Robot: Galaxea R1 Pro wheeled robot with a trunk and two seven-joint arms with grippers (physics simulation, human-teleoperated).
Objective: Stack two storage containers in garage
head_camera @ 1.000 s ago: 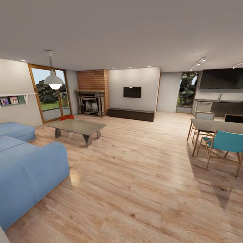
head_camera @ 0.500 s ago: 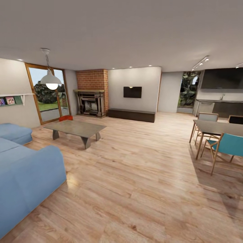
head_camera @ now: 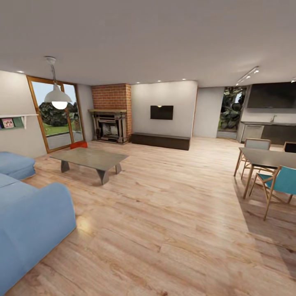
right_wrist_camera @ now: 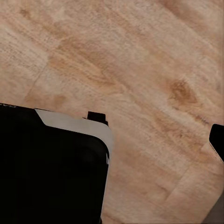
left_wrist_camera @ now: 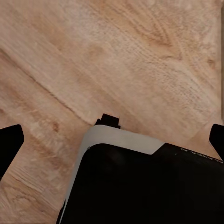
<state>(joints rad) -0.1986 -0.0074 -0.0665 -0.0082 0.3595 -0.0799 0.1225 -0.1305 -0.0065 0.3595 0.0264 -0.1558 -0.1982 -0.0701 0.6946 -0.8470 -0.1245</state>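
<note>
Beyond coffee table (head_camera: 91, 158), near glass doors (head_camera: 57, 115): orange-red storage container (head_camera: 78, 144) on living room planks (head_camera: 172, 213). Step: approach. My left fingers (left_wrist_camera: 9, 142) spread, empty; right fingers (right_wrist_camera: 217, 140): cannot tell. Next: drive closer, likely rounding sofa (head_camera: 28, 222).

Left tool (left_wrist_camera: 112, 140) is pointing downward, its two dark fingertips (left_wrist_camera: 10, 142) showing at opposite edges of the left wrist view, spread wide apart with nothing between them; a black, white-trimmed part of the robot's body (left_wrist_camera: 140, 186) is sitting below it. Right tool (right_wrist_camera: 112, 135) is likewise hanging downward, one dark fingertip (right_wrist_camera: 217, 140) showing at the edge of the right wrist view, the other being hidden, so its opening cannot be judged; the same black, white-edged body part (right_wrist_camera: 51, 172) is lying beneath it.
</note>
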